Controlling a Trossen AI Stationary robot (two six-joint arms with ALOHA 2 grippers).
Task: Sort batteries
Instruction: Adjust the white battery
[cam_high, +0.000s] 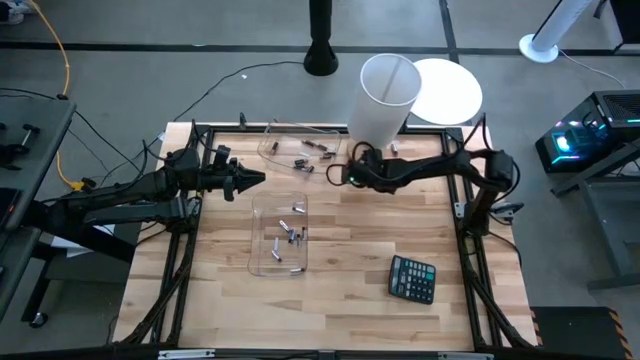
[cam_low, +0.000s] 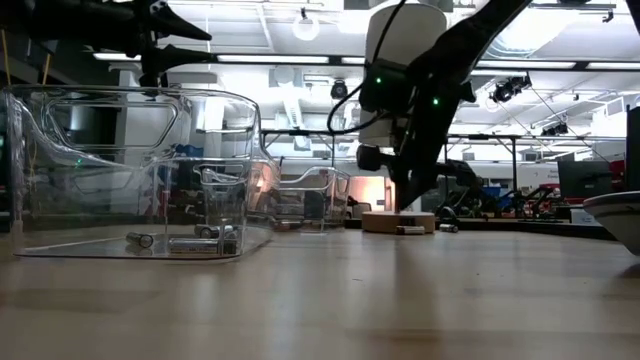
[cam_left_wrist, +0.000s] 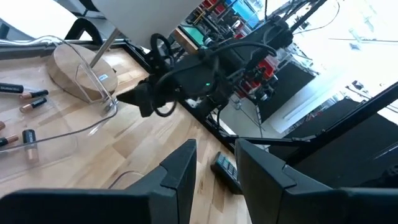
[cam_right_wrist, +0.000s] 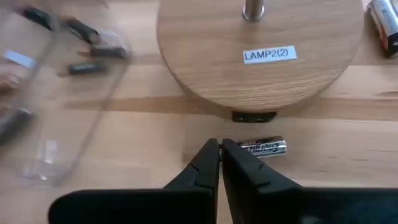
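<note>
Small dark and silvery batteries lie in two clear trays: a near tray (cam_high: 280, 235) and a far tray (cam_high: 300, 150). One silvery battery (cam_right_wrist: 264, 147) lies on the wood right by the lamp's round wooden base (cam_right_wrist: 261, 50), and another battery (cam_right_wrist: 382, 25) lies beyond that base. My right gripper (cam_right_wrist: 220, 144) is shut and low over the table, its tips beside the loose battery's end, and it also shows in the high view (cam_high: 345, 172). My left gripper (cam_high: 258, 180) hovers open between the two trays, holding nothing. My right gripper comes slanting down from the table's right side, with its shut fingertips (cam_right_wrist: 233, 152) at one end of the silvery battery lying flat by the lamp base. I cannot tell whether they touch it.
A lamp with a white shade (cam_high: 388, 95) stands at the far edge, with a white round disc (cam_high: 450, 90) beside it. A black calculator (cam_high: 412, 278) lies near the right front. Bare wood (cam_high: 350, 300) spreads between the near tray and the calculator.
</note>
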